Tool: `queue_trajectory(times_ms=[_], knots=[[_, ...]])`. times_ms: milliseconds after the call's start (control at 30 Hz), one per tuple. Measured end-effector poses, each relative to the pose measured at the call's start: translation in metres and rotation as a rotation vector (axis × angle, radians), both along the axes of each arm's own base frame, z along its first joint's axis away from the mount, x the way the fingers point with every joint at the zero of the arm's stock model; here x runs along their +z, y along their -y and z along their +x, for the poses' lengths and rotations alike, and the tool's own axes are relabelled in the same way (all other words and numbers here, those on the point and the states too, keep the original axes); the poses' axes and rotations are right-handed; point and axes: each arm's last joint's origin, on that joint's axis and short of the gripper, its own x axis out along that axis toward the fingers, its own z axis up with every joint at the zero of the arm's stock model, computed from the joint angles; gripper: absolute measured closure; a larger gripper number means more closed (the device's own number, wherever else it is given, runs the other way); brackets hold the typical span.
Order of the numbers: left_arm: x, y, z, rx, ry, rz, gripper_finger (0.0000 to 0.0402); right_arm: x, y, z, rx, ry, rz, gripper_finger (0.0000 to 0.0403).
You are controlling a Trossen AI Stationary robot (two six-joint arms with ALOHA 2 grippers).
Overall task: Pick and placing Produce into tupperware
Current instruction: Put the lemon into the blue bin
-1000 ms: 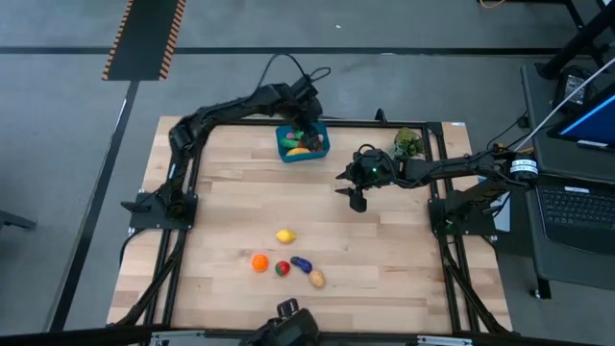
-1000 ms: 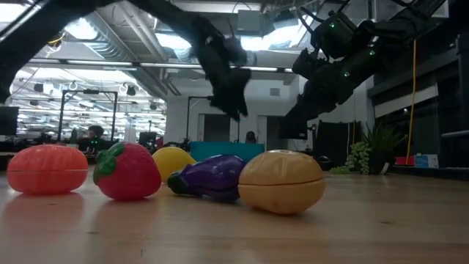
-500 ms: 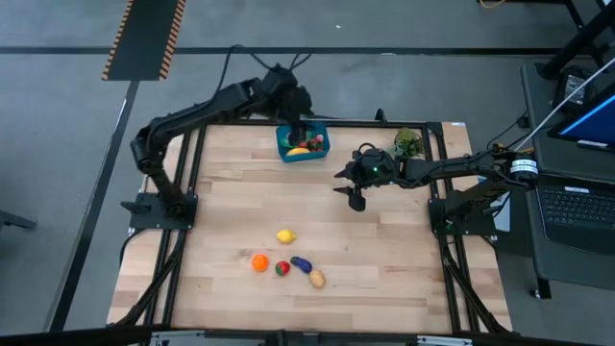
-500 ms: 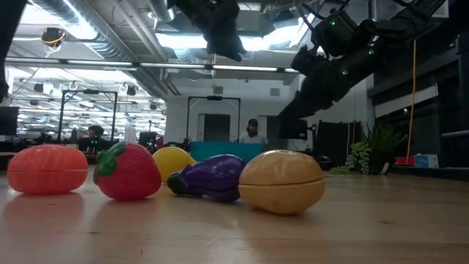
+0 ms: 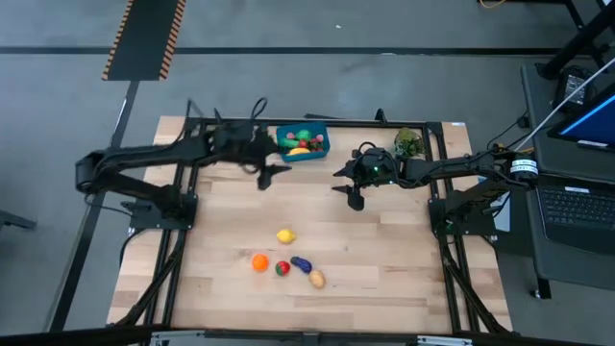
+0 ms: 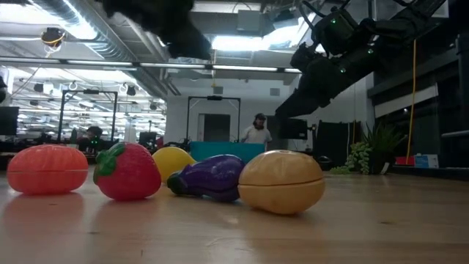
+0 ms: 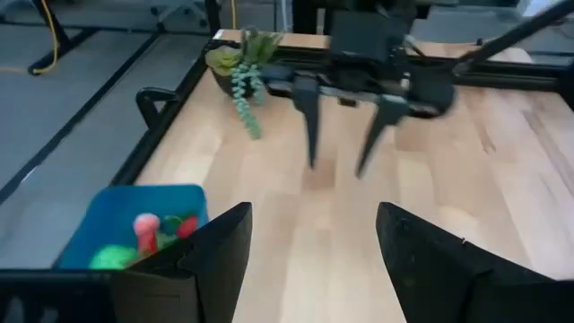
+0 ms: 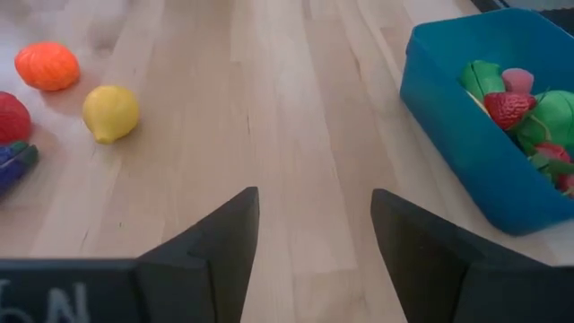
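Blue tupperware [image 5: 303, 143] sits at the counter's [image 5: 384, 250] twelve o'clock, produce inside. Both the left pincer [image 5: 267, 174] and right pincer [image 5: 352, 195] hover open, empty.

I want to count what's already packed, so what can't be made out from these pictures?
- Blue box, high view: the pieces inside are too small to count.
- Right wrist view: the picture's edge cuts off part of the box.
- Left wrist view: left gripper's fingers cover part of it.
- Low view: the box's side hides what's in it.
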Motion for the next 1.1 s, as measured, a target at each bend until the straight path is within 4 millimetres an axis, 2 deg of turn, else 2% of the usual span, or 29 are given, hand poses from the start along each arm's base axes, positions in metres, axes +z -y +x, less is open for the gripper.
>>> queue_trajectory(times_ms=[200,433,733,1100], knots=[[-0.019,0.032,-0.034,-0.056,0.050,0.003,0.0169,0.001,0.000,0.000,-0.015,0.007,0.024,0.0185],[-0.050,0.056,-0.055,-0.150,0.080,0.006,0.0169,0.001,-0.002,0.001,0.033,0.023,0.073,0.0185],[-0.093,0.067,-0.065,-0.158,-0.025,-0.095,0.0169,0.003,-0.002,0.002,0.052,0.047,0.080,0.0185],[-0.101,0.071,-0.067,-0.161,-0.046,-0.137,0.0169,0.003,-0.002,0.002,0.053,0.047,0.078,0.0185]])
